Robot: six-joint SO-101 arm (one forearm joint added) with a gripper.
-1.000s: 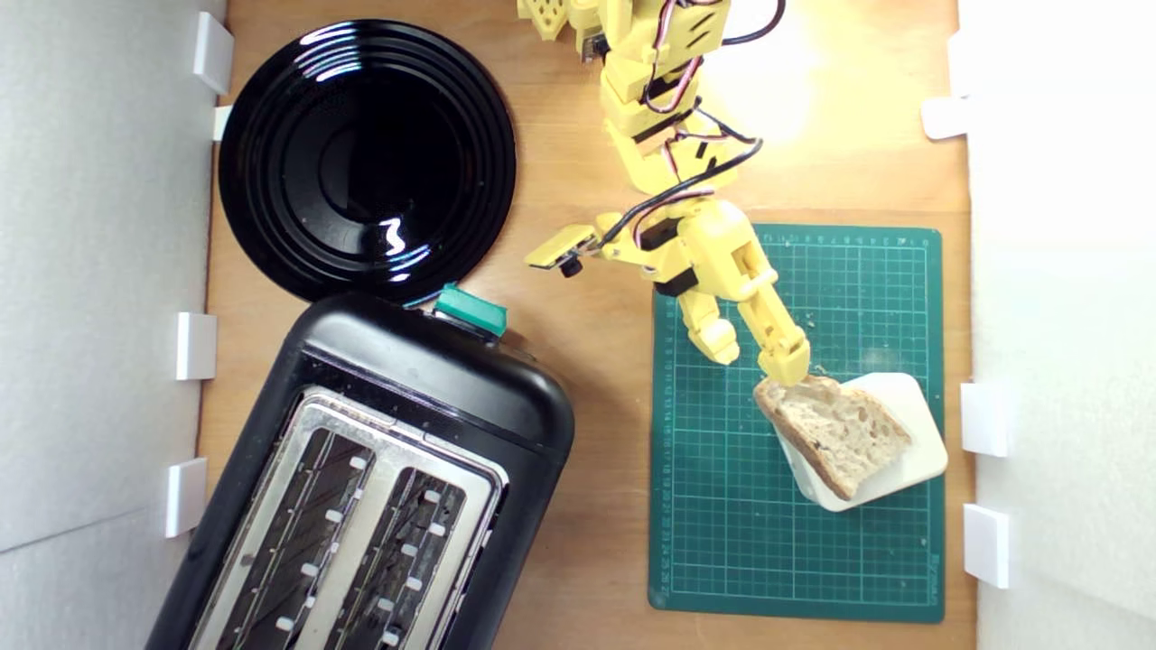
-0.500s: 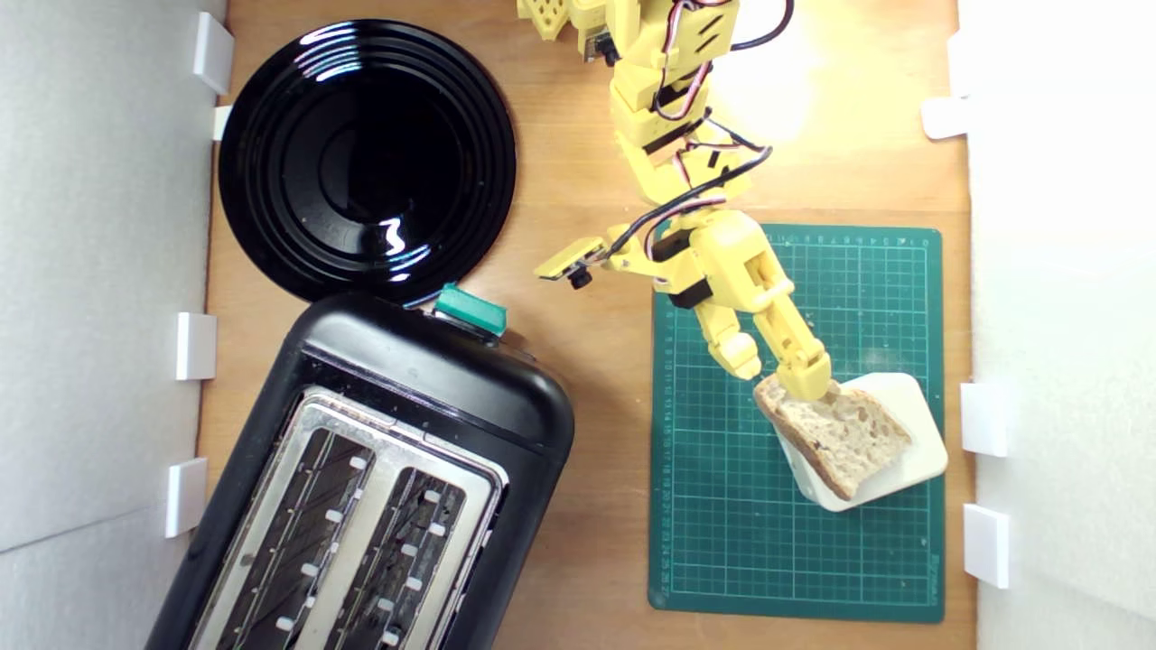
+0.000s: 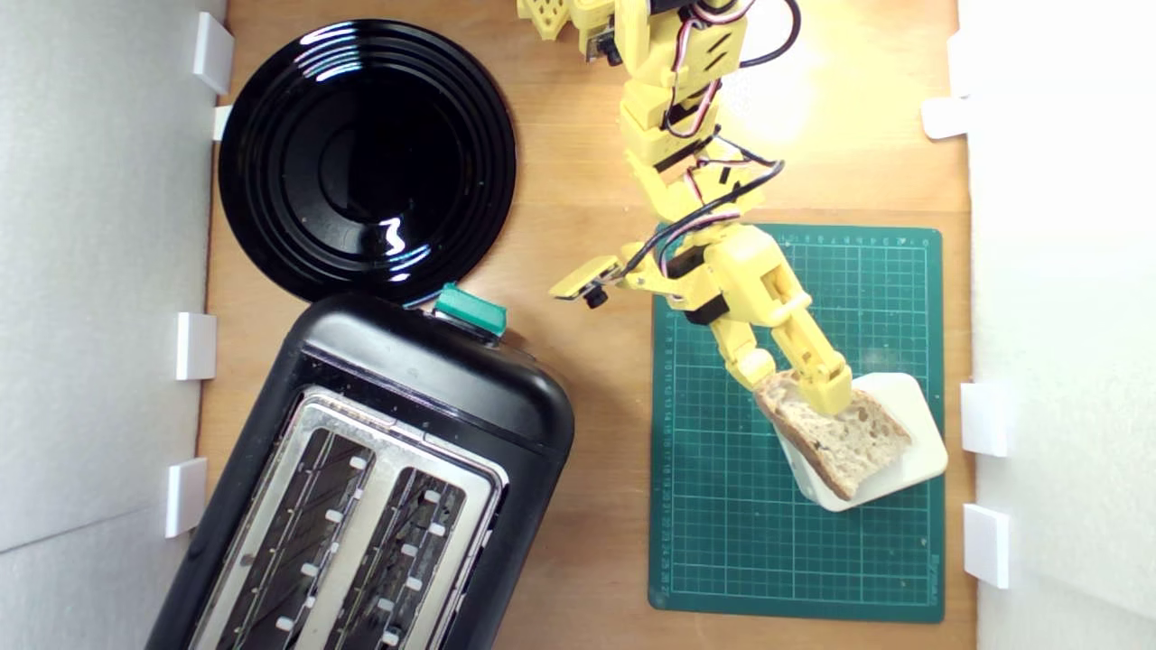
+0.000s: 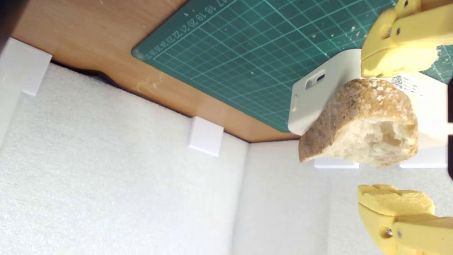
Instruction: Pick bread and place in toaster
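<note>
While the bread (image 3: 835, 431) is lying on the cream box (image 3: 912, 451) over the green mat (image 3: 722, 542), the gripper (image 3: 795, 384) is straddling its rounded end, unclenched; one finger is hiding some crust.

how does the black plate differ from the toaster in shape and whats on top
The plate is round, glossy and ringed; the toaster is a rounded box set askew. The plate's face is plain black; the toaster has a silver top with two slots and a green lever knob. Both are black, hold nothing, and sit on the exterior view's left.
</note>
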